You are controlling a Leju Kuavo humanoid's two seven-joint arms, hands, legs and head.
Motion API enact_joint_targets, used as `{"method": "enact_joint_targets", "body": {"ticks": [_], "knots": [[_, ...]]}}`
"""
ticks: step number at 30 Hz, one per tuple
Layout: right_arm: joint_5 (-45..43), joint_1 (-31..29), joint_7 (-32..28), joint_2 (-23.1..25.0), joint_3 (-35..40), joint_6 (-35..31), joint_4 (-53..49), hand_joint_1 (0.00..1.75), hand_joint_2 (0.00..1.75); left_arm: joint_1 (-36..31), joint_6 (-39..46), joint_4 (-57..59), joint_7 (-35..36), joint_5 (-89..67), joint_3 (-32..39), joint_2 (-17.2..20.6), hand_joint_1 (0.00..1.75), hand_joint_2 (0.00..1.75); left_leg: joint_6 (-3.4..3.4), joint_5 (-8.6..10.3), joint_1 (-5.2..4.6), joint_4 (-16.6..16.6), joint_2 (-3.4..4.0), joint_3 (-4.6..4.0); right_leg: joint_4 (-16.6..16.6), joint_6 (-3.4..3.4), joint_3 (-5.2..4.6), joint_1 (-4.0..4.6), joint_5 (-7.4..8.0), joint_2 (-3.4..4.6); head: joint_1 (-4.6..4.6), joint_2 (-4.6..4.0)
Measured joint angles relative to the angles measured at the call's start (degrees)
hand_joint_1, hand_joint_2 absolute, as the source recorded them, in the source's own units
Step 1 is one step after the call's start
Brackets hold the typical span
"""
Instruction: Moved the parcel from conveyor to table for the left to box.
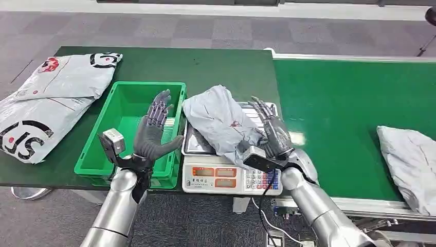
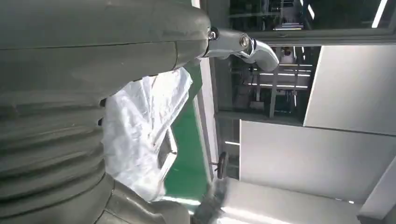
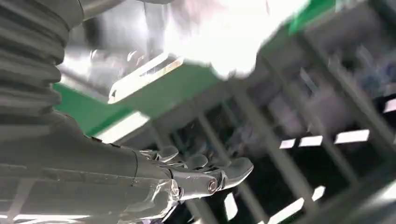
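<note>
A crumpled grey parcel lies on the steel pan of a weighing scale at the table's front edge. My right hand is beside the parcel's right edge, fingers stretched out and apart, holding nothing. I cannot tell whether it touches the bag. My left hand is raised palm-forward over the green crate, fingers spread and empty. The left wrist view shows the parcel pale beyond the hand. In the right wrist view the parcel is a bright blur, with straight fingers nearby.
The green crate stands left of the scale on the dark green table. Large white printed bags cover the table's left end. On the right, the green conveyor carries another grey parcel near its front right.
</note>
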Motion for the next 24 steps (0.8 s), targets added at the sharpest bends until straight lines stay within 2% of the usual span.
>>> {"method": "enact_joint_targets", "body": {"ticks": [8,20,24], "knots": [[-2.10,3.62,-0.22,-1.60,-3.90,-2.64,-8.72,0.00,1.75,-0.01,0.11,0.00,0.00,0.00,-0.02,0.02,0.00,1.75,-0.02,0.03,0.02,0.00,0.05,0.02,0.00,-0.01,0.01,0.01,0.01,0.03,0.00,0.00],[-8.96,10.43,-6.91,-1.84,-10.21,-5.09,-26.09,0.00,1.75,-1.29,1.12,2.23,0.00,-1.27,-0.02,0.18,0.00,1.75,-0.01,0.01,0.01,-0.01,0.04,0.01,0.00,0.00,0.01,0.01,0.00,0.01,0.00,0.00],[-9.35,12.51,-9.07,-1.67,-11.30,-6.88,-30.81,0.00,1.75,-3.49,4.45,6.83,0.02,-4.48,-0.02,0.15,0.00,1.75,-0.01,0.02,0.01,-0.01,0.07,0.02,0.00,0.00,0.00,0.01,0.01,0.02,0.00,0.00]]}}
